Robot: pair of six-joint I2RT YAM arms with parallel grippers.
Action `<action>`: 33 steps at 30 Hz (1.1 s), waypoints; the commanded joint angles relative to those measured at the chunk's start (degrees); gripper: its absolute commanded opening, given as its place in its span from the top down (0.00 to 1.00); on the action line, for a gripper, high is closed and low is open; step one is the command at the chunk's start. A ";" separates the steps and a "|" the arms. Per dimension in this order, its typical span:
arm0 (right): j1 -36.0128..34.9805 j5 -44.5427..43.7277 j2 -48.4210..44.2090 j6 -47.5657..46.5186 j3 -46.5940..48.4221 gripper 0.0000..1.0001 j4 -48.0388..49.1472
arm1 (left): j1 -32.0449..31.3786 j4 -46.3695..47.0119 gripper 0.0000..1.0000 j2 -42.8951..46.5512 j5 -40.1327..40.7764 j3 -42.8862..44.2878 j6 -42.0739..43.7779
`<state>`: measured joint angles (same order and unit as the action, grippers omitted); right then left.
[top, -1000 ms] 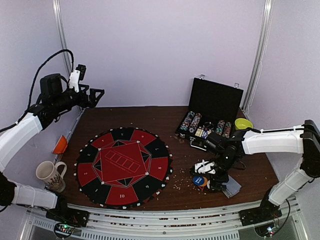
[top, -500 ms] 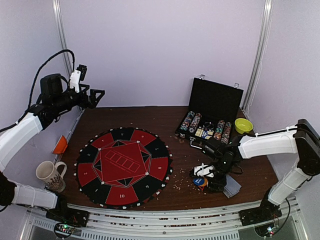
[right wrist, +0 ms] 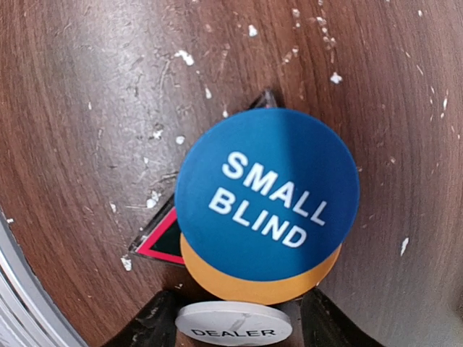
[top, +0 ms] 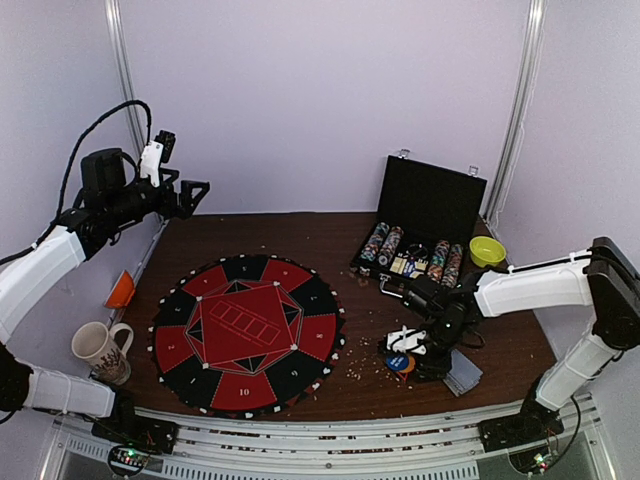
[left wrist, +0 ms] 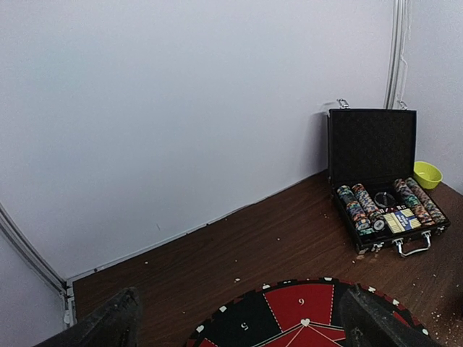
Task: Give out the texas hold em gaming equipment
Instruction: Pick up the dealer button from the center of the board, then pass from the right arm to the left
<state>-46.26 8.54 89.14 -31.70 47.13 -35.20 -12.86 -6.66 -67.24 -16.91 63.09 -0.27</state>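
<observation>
blue disc (right wrist: 268,194): showing white SMALL BLIND lettering
orange disc (right wrist: 257,291): showing plain orange
white disc (right wrist: 233,324): carrying black DEALER text
mat (top: 245,330): showing red-black segments
tabletop (right wrist: 87,108): showing dark brown woodgrain

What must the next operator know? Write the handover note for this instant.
Left pincer: open, raised at far left, holding nothing.
Right pincer: low over the discs, straddling the white DEALER disc; grip unclear.
Blue SMALL BLIND disc lies on the orange disc; cards beside them; chips in the black case.
Done: nothing dealt out.
Left: distribute discs, cards, chips.
</observation>
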 commanded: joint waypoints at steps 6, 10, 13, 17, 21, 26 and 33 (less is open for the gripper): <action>-0.32 1.26 2.42 1.80 3.22 0.56 -4.38 | -0.40 1.20 0.02 1.59 0.33 -1.21 2.02; -0.26 1.91 1.47 2.95 5.69 0.58 -6.08 | -0.40 1.13 0.02 1.53 0.18 -1.35 1.41; -0.28 2.72 -0.95 2.92 7.79 0.60 -7.57 | -0.41 1.16 0.02 1.67 -0.40 -1.72 1.02; -0.23 4.76 -4.50 3.83 11.13 0.60 -8.09 | -0.40 1.65 0.02 1.85 -0.51 -2.51 0.47; -0.15 7.86 -6.90 11.47 15.27 0.60 3.02 | -0.40 5.76 0.02 1.21 -5.04 -5.34 -2.11; 0.20 3.55 -5.98 34.12 16.77 0.63 29.34 | -3.43 18.72 0.02 1.21 -12.46 -13.45 -7.54; 0.03 -8.84 -0.97 63.75 19.98 0.67 47.84 | -23.73 34.84 0.02 -2.46 -4.17 -22.79 3.49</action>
<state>-46.22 7.57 85.89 11.25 65.65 -2.39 -28.01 12.38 -67.99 -25.78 44.31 -2.81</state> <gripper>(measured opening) 0.481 0.983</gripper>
